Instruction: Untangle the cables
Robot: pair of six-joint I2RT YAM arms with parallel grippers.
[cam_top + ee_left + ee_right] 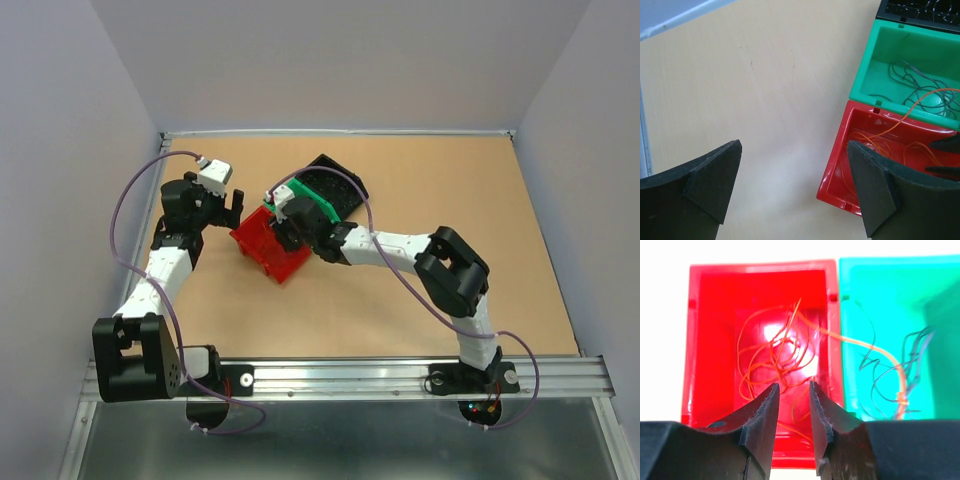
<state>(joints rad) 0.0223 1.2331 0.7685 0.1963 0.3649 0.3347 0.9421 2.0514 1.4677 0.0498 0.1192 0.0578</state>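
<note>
Looking in, I see my right gripper [792, 385] barely parted, empty, over orange cables [780, 355] in the red bin [710, 340], left gripper [794, 145] wide open beside it.

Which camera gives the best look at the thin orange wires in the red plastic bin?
The right wrist view: it looks straight into the red plastic bin, with the thin orange wires spread across its floor. The left wrist view catches only part of them at its edge; from the top, the right arm hides them.
</note>
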